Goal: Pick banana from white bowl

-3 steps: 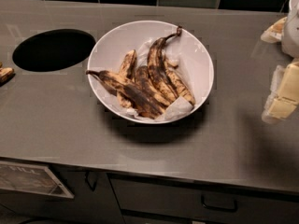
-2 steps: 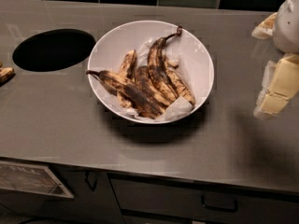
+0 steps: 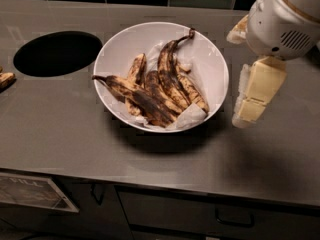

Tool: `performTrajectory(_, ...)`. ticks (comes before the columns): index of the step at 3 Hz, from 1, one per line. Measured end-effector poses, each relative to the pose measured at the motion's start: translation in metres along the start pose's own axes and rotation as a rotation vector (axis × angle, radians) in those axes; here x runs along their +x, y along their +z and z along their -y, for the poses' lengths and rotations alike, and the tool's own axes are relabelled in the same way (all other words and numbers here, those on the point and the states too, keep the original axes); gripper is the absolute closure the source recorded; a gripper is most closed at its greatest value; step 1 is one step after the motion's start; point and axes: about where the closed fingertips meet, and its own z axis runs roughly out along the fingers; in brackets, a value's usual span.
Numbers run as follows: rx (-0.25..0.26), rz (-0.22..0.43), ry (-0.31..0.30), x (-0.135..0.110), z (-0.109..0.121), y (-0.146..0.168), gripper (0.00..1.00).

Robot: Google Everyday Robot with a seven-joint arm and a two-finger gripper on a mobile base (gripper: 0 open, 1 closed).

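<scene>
The white bowl (image 3: pixel 212 59) stands on the grey counter, lined with crumpled white paper. Several overripe bananas lie in it. The banana (image 3: pixel 137 97), the longest and mostly black-brown, lies across the front left of the bowl with its thin straight stem pointing left over the rim. A curved banana with a hooked stem (image 3: pixel 167 64) lies behind it. My gripper (image 3: pixel 238 77) hangs at the right, just outside the bowl's right rim and above the counter. Its cream fingers (image 3: pixel 257 91) are spread apart and hold nothing.
A round black hole (image 3: pixel 57 53) is cut in the counter left of the bowl. A yellowish object (image 3: pixel 5 79) lies at the far left edge. Dark tiles run along the back. Drawers with handles (image 3: pixel 235 219) sit below the counter's front edge.
My gripper has moved left from the right edge of the view toward the bowl's right rim. The bowl and the bananas have not moved.
</scene>
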Motion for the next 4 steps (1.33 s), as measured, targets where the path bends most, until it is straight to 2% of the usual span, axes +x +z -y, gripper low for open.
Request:
performTrajectory(1, 0.010, 0.014, 0.012, -0.010, 0.007, 0.002, 0.00)
performTrajectory(2, 0.006, 0.045, -0.001, -0.034, 0.015, 0.010, 0.00)
performTrajectory(3, -0.028, 0.076, -0.050, -0.064, 0.017, 0.022, 0.00)
performTrajectory(4, -0.028, 0.077, -0.050, -0.064, 0.017, 0.022, 0.00)
